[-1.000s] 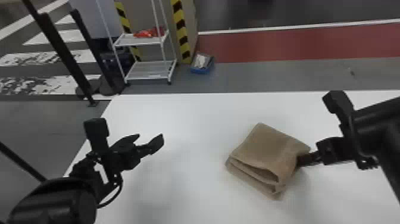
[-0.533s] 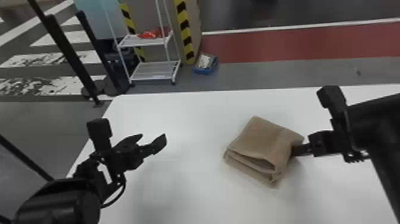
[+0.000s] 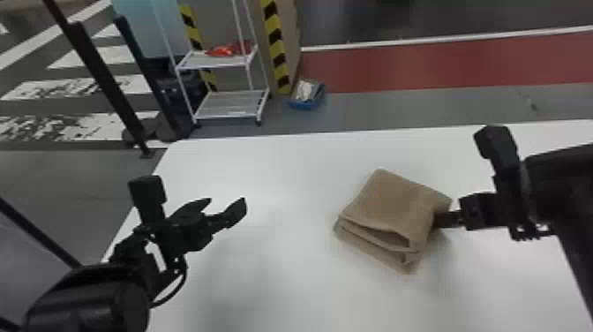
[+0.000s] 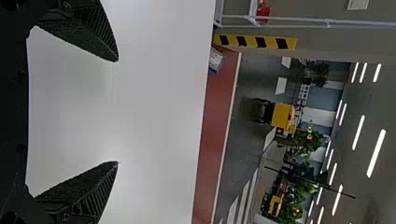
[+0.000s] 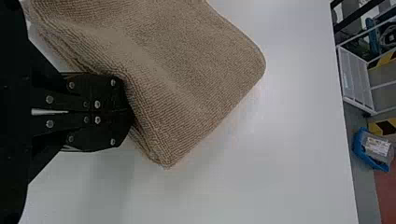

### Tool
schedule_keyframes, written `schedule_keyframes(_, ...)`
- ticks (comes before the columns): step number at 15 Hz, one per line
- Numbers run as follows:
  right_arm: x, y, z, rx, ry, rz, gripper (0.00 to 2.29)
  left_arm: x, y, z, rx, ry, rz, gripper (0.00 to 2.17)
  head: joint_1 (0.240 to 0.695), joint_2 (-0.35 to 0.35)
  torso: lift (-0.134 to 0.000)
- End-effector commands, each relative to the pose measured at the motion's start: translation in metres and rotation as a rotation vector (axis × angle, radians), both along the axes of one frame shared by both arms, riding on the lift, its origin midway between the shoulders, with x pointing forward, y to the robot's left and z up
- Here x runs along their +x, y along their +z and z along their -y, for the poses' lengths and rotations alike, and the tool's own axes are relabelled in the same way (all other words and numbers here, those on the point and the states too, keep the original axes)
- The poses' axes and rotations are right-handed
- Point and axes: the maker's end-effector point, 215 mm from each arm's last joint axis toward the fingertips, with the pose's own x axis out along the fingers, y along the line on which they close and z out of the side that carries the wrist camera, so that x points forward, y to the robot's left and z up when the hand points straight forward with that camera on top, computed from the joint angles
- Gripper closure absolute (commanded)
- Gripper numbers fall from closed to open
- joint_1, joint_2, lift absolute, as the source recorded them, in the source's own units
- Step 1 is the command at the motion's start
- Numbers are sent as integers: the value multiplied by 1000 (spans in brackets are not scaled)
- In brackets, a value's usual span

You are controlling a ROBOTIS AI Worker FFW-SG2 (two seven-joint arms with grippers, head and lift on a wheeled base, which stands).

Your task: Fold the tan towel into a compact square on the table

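The tan towel [image 3: 392, 207] lies folded in a thick, layered bundle on the right part of the white table [image 3: 282, 176], its loose layers gaping on the near left side. My right gripper [image 3: 441, 219] is at the towel's right side. In the right wrist view, the fingers of the right gripper [image 5: 127, 113] are together, their tips hidden in the edge of the towel [image 5: 187, 60], which bulges around them. My left gripper [image 3: 227, 204] stands open above the table's left part. The left wrist view has the left gripper [image 4: 117, 111] with nothing between its fingers.
Past the table's far edge stand a white wire rack [image 3: 234, 106] and a blue bin [image 3: 306, 103] on the floor. Black posts [image 3: 106, 84] rise beyond the table's left corner. Bare tabletop separates the left gripper and the towel.
The towel and the right gripper have shifted together a little toward the table's far side. The left gripper keeps its open pose, and the head view has shifted slightly.
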Motion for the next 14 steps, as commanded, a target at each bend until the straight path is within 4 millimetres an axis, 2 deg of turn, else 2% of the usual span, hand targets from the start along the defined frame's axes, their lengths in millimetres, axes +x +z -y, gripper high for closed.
schedule_keyframes(1,0,2,0,4,-2,6,2040,1,1,0,1,0,2,97,695,231,-124)
schedule_keyframes(10,5,9,6,3,-21,35,2040,1,0,2,1,-4,0,97,695,225,-124)
schedule_keyframes(14,28,17,6,1,-14,171,2037,1,0,3,1,-6,0,97,695,215,-124)
